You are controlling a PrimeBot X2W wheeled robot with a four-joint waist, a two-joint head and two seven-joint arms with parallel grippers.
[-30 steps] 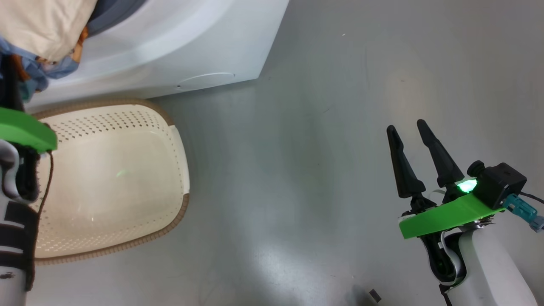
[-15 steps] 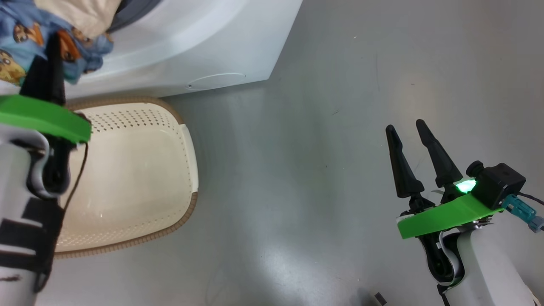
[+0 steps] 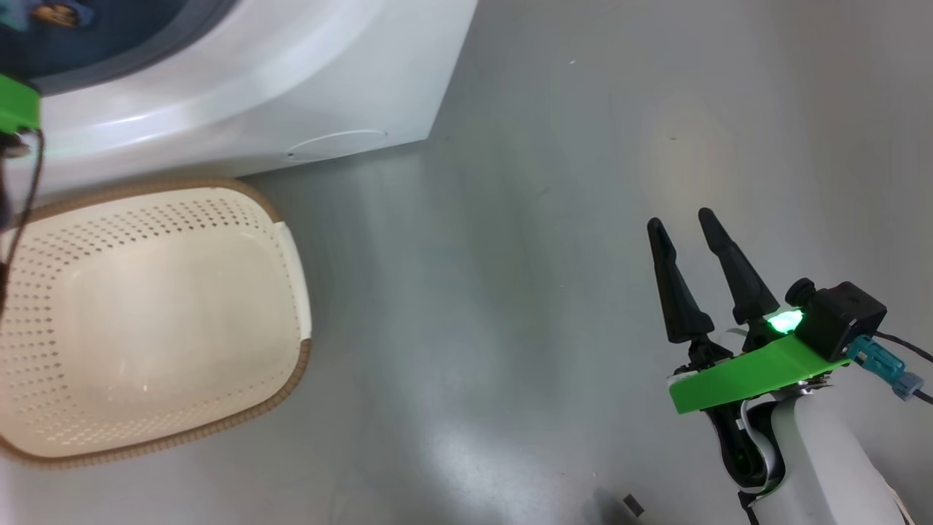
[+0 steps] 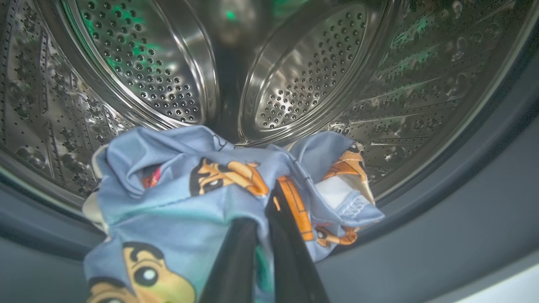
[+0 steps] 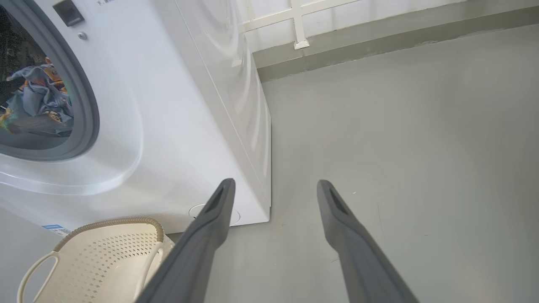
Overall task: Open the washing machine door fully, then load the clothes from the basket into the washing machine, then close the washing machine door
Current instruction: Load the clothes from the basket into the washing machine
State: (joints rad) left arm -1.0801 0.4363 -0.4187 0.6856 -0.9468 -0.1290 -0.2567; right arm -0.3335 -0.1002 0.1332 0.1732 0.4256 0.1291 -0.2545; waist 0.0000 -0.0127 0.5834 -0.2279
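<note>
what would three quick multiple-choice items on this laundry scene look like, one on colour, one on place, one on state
1. The basket's woven rim is: A green, B brown, C black.
2. The clothes are: A on top of the machine, B in the basket, C at the mouth of the washing machine's drum.
3. The right tool is: A open and empty, B shut on a sock, C shut on a basket handle.

Answers:
1 B: the rim shows brown around cream perforated walls.
2 C: the left wrist view shows the blue printed fabric in front of the steel drum, pinched in the shut left tool, and the basket is empty.
3 A: its fingers stand apart with nothing between them.
</note>
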